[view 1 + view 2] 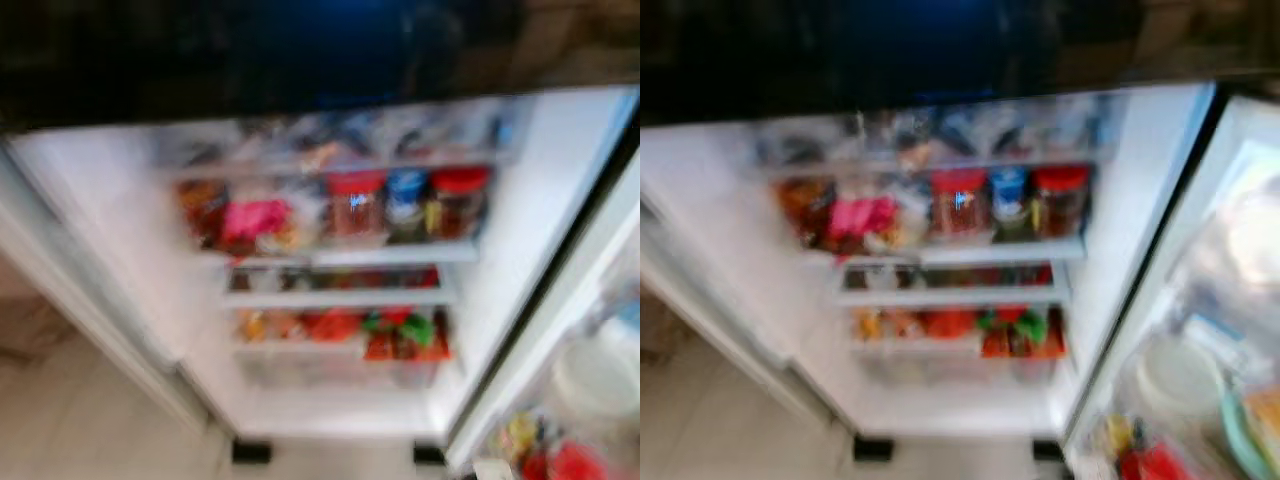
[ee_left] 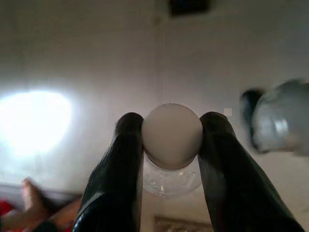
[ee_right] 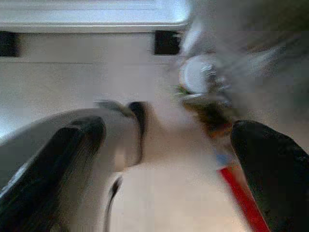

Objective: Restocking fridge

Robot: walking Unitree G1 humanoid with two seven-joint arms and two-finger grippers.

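The fridge (image 1: 520, 200) stands open before me, and the whole head view is blurred. Its shelves hold two red-lidded jars (image 1: 355, 205), a blue-lidded jar (image 1: 407, 200), a pink packet (image 1: 255, 220) and red and green packs (image 1: 400, 335) lower down. In the left wrist view my left gripper (image 2: 172, 121) is shut on a clear bottle with a white cap (image 2: 171, 140), one finger on each side of its neck. My right gripper (image 3: 169, 133) is open with nothing between its fingers, low near the fridge's bottom edge (image 3: 91, 19).
The right fridge door (image 1: 1200, 400) is swung open, its racks holding a white tub (image 1: 1175, 375) and red items. The left door (image 1: 90, 300) is open too. Pale tiled floor (image 1: 90, 420) lies below. A blurred silver arm part (image 2: 280, 116) and what looks like a bare foot (image 2: 29, 193) appear.
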